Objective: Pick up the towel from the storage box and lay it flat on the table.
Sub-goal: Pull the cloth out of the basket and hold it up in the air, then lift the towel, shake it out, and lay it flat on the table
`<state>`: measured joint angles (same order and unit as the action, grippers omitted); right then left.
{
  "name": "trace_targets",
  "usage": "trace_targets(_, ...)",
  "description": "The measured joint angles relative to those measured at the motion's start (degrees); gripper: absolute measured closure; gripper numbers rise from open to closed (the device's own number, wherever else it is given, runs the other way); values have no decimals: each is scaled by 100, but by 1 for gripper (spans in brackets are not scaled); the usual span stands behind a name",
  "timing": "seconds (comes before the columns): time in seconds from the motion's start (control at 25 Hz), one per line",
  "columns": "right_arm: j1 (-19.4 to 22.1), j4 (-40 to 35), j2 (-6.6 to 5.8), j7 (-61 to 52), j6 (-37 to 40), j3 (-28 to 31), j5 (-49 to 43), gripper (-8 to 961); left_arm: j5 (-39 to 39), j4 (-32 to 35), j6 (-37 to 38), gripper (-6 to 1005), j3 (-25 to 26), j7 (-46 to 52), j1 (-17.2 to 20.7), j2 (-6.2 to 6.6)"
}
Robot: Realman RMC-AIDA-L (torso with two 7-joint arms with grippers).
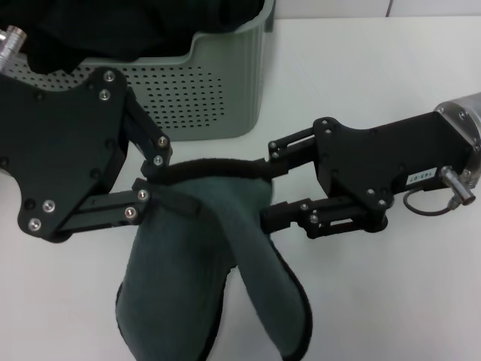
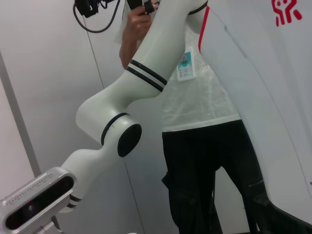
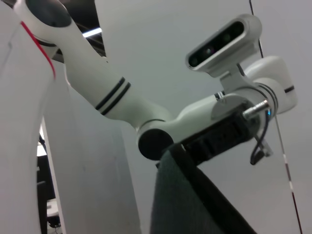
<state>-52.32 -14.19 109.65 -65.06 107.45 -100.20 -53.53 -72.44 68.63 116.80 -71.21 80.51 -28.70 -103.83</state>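
Observation:
The dark teal towel [image 1: 188, 263] hangs in folds in front of the storage box [image 1: 210, 83], its black hemmed top edge stretched between my two grippers and its lower part over the white table [image 1: 376, 75]. My left gripper [image 1: 167, 180] is shut on the left end of that edge. My right gripper [image 1: 264, 184] is still open, closing on the right end. In the right wrist view the towel [image 3: 180, 204] hangs close up, with the left arm behind it. The left wrist view shows no towel.
Black cloths [image 1: 113, 22] fill the box at the back left. A person in a white shirt and black trousers [image 2: 204, 122] stands behind the right arm in the left wrist view. Bare tabletop lies to the right of the box.

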Motion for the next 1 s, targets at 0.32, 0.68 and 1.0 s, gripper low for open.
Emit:
trace_targets(0.32, 218, -266, 100, 97, 27, 219, -23, 596, 10, -60, 0, 963, 2, 33, 59, -21)
trace_targets(0.68, 292, -268, 166, 75, -41, 207, -102, 897, 158, -59, -8, 964, 68, 29, 217, -25)
trace_targets(1.0, 605, -400, 195, 121, -225, 727, -89, 951, -53, -137, -28, 956, 437, 129, 411, -191)
